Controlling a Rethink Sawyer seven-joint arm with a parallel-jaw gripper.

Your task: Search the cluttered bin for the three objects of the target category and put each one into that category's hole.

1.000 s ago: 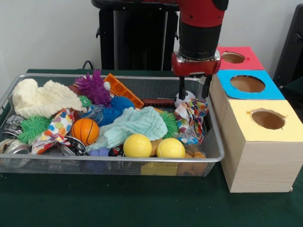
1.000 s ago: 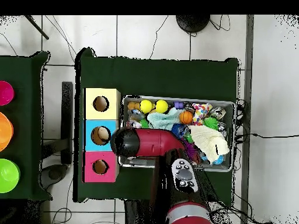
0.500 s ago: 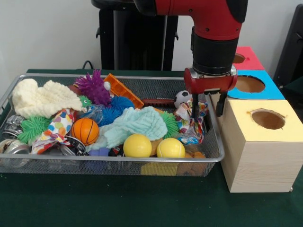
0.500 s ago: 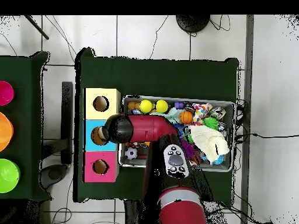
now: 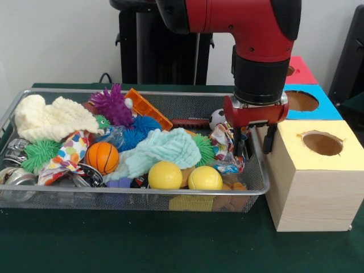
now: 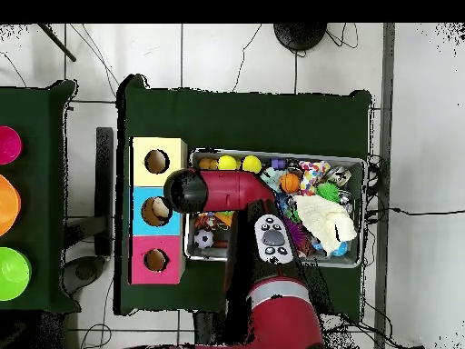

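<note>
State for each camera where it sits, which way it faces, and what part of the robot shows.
Front view: sits across the table facing the robot; sees the silver wire-mesh bin, three wooden boxes and the red arm's end effector coming down from above.
Overhead view: sits above, looking straight down, robot base at the bottom; shows the red arm over the bin.
Shared: bin, the yellow-topped box, arm.

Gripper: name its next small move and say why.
Probably a short drop straight down, then close. The gripper hangs open at the bin's end by the boxes, one finger over the patterned cloth and the other by the rim, holding nothing, with the soccer ball just behind.
</note>
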